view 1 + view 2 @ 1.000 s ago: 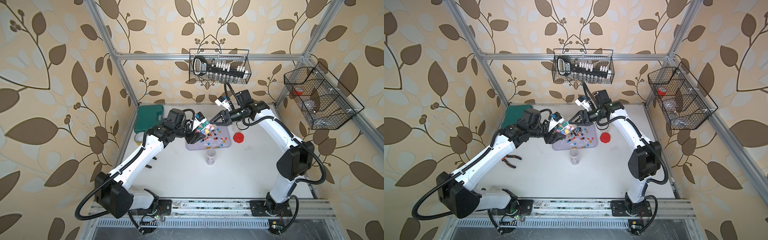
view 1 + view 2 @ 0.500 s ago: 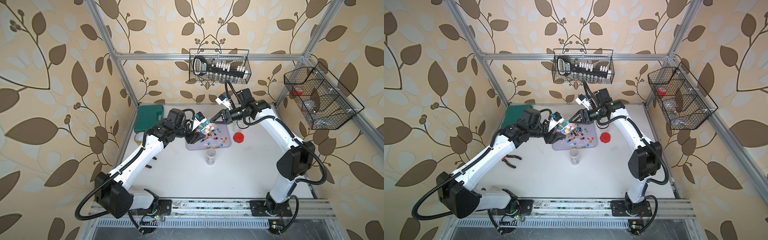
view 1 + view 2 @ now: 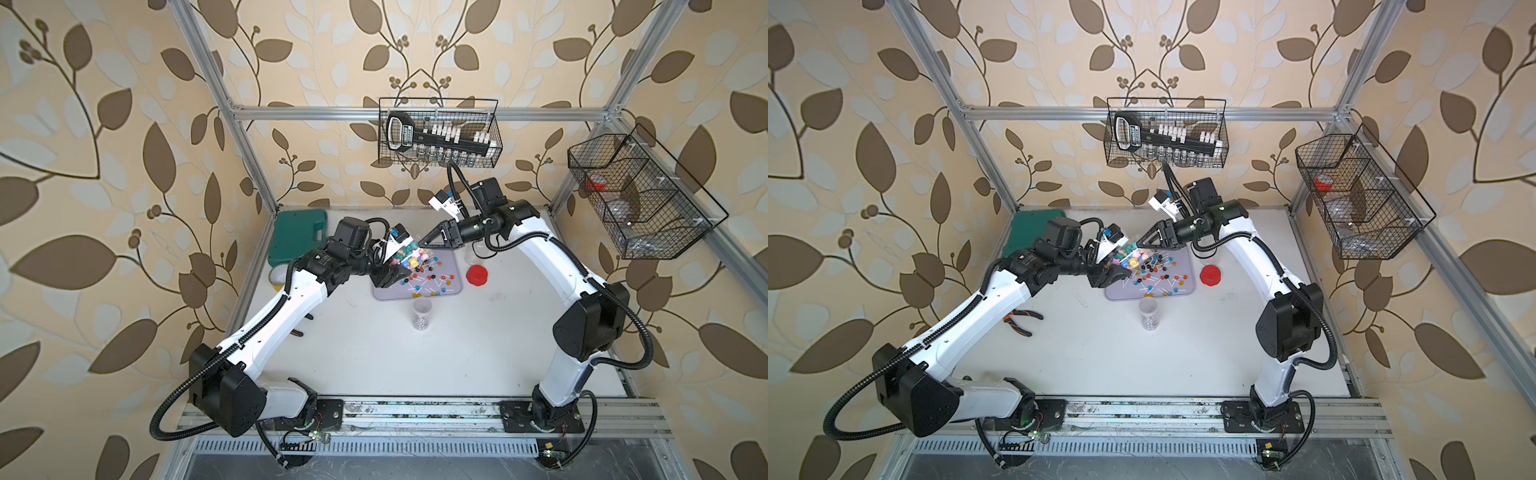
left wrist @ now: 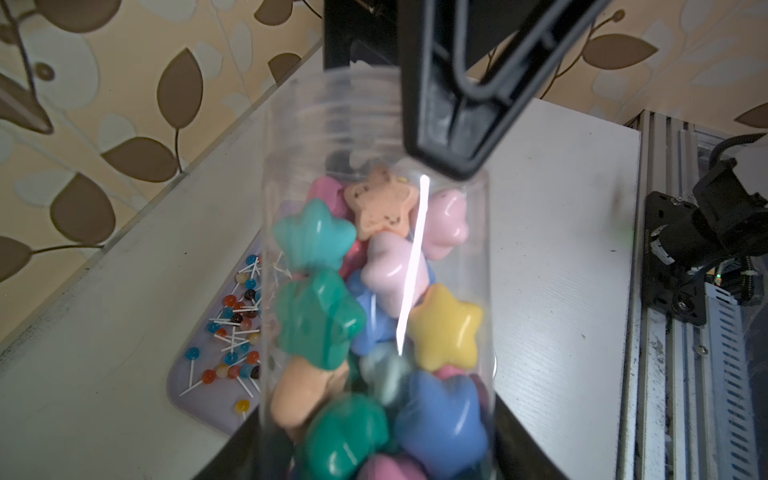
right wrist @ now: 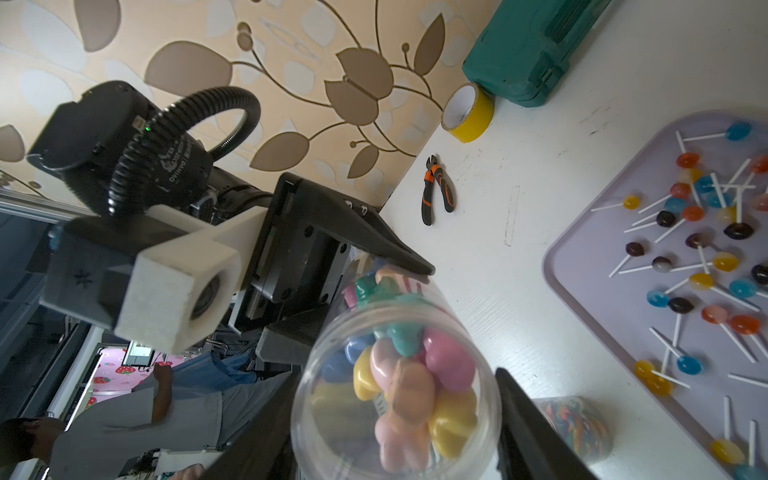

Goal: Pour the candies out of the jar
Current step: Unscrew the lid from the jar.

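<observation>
Grips the clear jar (image 4: 340, 124) at its closed end with the left gripper (image 3: 388, 272), jaws pinched onto the wall from both sides. Holds it aloft and tilted above the edge of the lilac tray (image 3: 451, 259) on the left arm's side. Aims the threaded mouth straight at the right gripper (image 3: 424, 246). Carries the pastel star candies (image 4: 316, 324) inside, heaped toward the gripped end, with the neck free of them.

Straddles that mouth with the right gripper, jaws spread about as wide as the rim. Sets one finger (image 5: 528, 440) just beside the rim in the right wrist view. Lays a finger along the threaded neck in the left wrist view. Looks like contact, yet cannot tell through the blur whether the jaws press the jar or merely flank it.

Shows lollipops (image 3: 428, 282) scattered across the tray, with a red lid (image 3: 476, 275) just beside it on the white table (image 3: 415, 365). Shows a small jar (image 3: 422, 307) upright in front of the tray, with tiny sweets (image 3: 422, 322) in its lower part.
</observation>
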Controlling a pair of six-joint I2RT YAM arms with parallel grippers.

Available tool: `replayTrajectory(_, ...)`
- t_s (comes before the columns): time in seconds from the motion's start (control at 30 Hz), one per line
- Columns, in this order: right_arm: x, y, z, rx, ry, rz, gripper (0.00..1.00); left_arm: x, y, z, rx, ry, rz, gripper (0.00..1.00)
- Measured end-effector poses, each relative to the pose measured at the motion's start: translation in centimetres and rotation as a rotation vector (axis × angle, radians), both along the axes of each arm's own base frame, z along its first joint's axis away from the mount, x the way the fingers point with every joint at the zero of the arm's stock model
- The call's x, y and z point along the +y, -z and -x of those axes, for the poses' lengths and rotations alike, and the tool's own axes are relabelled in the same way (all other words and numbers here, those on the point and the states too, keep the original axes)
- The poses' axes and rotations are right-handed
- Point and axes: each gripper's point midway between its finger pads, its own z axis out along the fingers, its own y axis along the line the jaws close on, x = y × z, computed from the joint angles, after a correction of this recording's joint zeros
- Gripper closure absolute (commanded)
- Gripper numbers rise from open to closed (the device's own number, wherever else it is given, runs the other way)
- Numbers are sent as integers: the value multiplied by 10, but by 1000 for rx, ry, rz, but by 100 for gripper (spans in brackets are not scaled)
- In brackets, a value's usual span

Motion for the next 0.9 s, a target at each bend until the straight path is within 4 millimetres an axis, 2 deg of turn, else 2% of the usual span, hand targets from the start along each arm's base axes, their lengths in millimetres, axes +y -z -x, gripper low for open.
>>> replayTrajectory(0.07, 0, 0, 0, -1, -1, 1, 38, 0, 0, 0, 1, 1, -1, 44)
replayTrajectory(0.17, 0, 1, 0, -3, 0, 4, 29, 0, 0, 0, 1, 0, -1, 44)
replayTrajectory(0.3, -1, 2, -2, -15, 7, 15, 27, 0, 0, 0, 1, 0, -1, 44)
replayTrajectory(0.6, -2, 1, -3, -36, 9, 22, 32, 0, 0, 0, 2, -1, -1, 44)
replayTrajectory(0.73, -2, 0, -4, -46, 7, 23, 42, 0, 0, 0, 1, -2, -1, 44)
replayTrajectory(0.9, -2, -1, -3, -58, 3, 22, 46, 0, 0, 0, -1, -4, -2, 44)
